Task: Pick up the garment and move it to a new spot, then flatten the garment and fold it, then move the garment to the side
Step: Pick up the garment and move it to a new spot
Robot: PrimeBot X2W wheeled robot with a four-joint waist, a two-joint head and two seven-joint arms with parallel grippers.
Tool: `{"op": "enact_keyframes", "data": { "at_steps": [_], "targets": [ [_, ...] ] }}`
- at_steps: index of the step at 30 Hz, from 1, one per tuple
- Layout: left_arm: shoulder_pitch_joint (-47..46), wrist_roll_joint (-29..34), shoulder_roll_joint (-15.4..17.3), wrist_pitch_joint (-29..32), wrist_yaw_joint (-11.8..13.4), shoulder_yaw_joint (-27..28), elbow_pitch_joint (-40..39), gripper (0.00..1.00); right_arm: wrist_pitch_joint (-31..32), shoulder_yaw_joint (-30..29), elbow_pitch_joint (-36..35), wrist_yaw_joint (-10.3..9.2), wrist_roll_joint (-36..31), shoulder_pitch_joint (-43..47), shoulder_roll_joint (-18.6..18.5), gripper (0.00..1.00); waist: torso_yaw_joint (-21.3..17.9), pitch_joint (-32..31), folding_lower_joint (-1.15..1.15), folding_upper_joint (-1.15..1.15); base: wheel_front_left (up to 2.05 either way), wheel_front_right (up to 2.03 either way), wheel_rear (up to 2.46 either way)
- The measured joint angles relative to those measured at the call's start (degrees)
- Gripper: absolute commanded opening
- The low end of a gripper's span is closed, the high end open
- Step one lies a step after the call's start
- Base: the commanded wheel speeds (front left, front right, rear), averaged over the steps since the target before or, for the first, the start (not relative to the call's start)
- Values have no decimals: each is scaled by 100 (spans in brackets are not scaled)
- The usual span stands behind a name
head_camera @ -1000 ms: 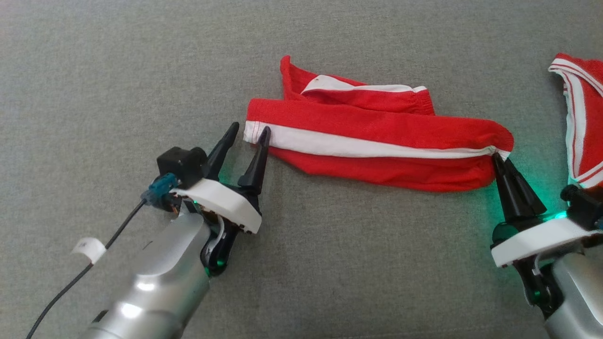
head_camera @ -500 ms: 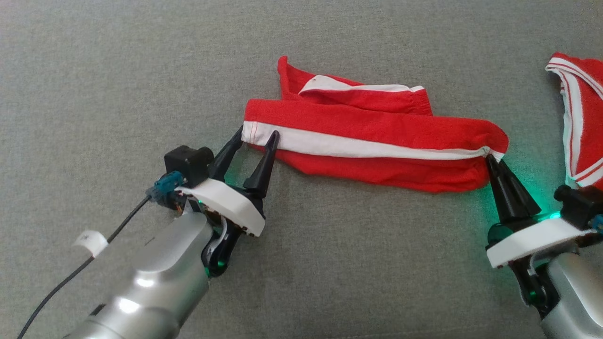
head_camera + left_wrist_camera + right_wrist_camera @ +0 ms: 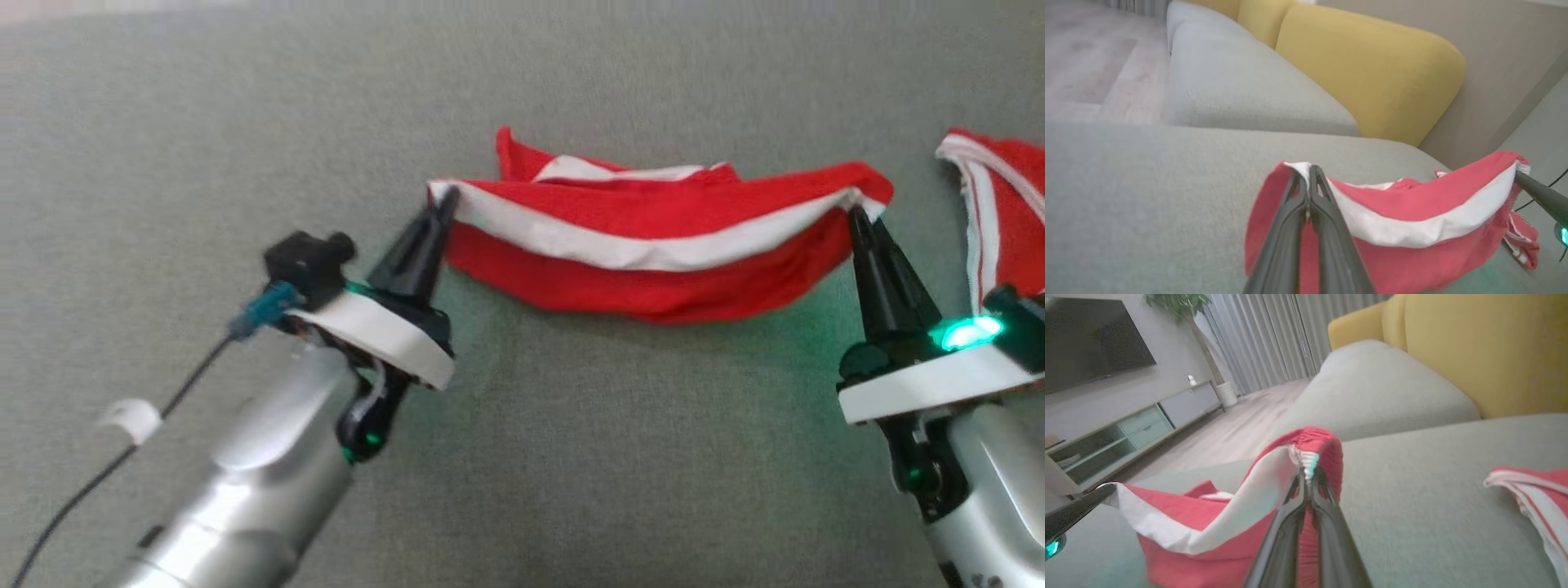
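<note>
The garment [image 3: 653, 269] is a pair of red shorts with a white side stripe, stretched between my two grippers and sagging in the middle over the grey sofa seat [image 3: 522, 457]. My left gripper [image 3: 445, 202] is shut on its left end, the hem corner. My right gripper [image 3: 856, 211] is shut on its right end, at the gathered waistband. In the left wrist view the garment [image 3: 1412, 216] hangs from my closed fingers [image 3: 1310, 192]. The right wrist view has the waistband [image 3: 1310, 449] pinched at my fingertips [image 3: 1306, 477].
A second red and white piece of clothing [image 3: 996, 212] lies at the right edge of the seat, close to my right arm. Yellow back cushions [image 3: 1372, 69] stand behind the seat. Beyond the sofa are a wooden floor [image 3: 1237, 433] and a TV cabinet [image 3: 1118, 437].
My left gripper closed on the garment's left corner. Both grippers then rose, lifting the stripe edge off the seat so the cloth hangs between them. The head view shifted slightly.
</note>
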Motion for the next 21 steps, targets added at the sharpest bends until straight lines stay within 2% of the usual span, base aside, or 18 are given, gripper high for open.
{"op": "enact_keyframes", "data": {
  "at_steps": [5, 15, 21],
  "targets": [
    [-17, 204, 435, 0, 0, 455, -525, 0, 0, 330, -369, -1, 165, -331, -90, 0, 146, -542, -1, 0, 0, 0, 0],
    [-269, 246, 1271, 83, 2, 694, -1122, 0, 151, 772, -860, 0, 904, -853, -555, 0, 504, -1472, -2, 0, 0, 0, 0],
    [-415, 230, 1714, 471, 298, 917, -1692, 0, 636, 800, -1356, 0, 1267, -1197, -811, 0, 759, -1635, -2, 0, 0, 0, 0]
  ]
}}
